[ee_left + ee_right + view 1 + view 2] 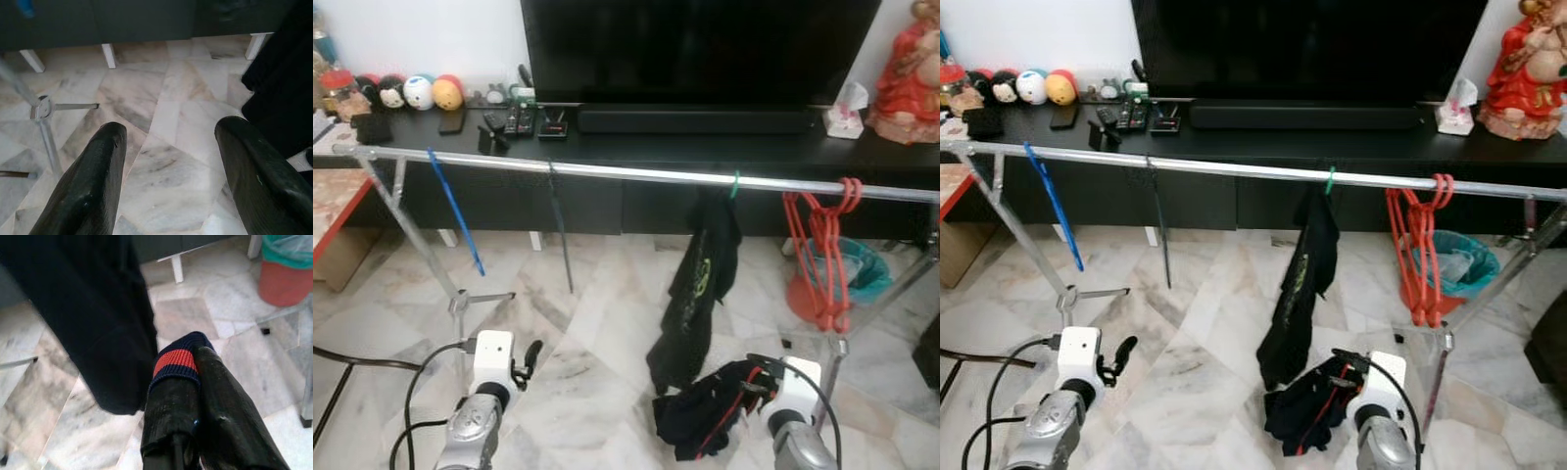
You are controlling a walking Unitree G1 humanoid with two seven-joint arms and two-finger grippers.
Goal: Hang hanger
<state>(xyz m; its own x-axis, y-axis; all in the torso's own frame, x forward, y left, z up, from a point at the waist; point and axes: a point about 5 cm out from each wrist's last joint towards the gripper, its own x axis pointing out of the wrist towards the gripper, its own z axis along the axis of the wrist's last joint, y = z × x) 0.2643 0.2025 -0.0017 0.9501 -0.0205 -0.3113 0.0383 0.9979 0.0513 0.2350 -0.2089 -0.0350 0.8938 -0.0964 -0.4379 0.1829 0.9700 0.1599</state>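
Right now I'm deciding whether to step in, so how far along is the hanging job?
Done: one black garment already hangs from a green hanger hook on the silver metal rail. In hand: the right gripper is shut on a second black garment with red trim, held well above the floor. The left gripper is open. Left: getting that garment up onto the rail; spare red plastic hangers wait there.

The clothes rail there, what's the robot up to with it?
The robot stands before the metal rail. Its right gripper is shut on a dark garment with a red band, held well above the marble floor. Its left gripper is open, holding nothing. On the rail hang a black garment on a green hanger, a bunch of red hangers, a blue hanger and a black one.
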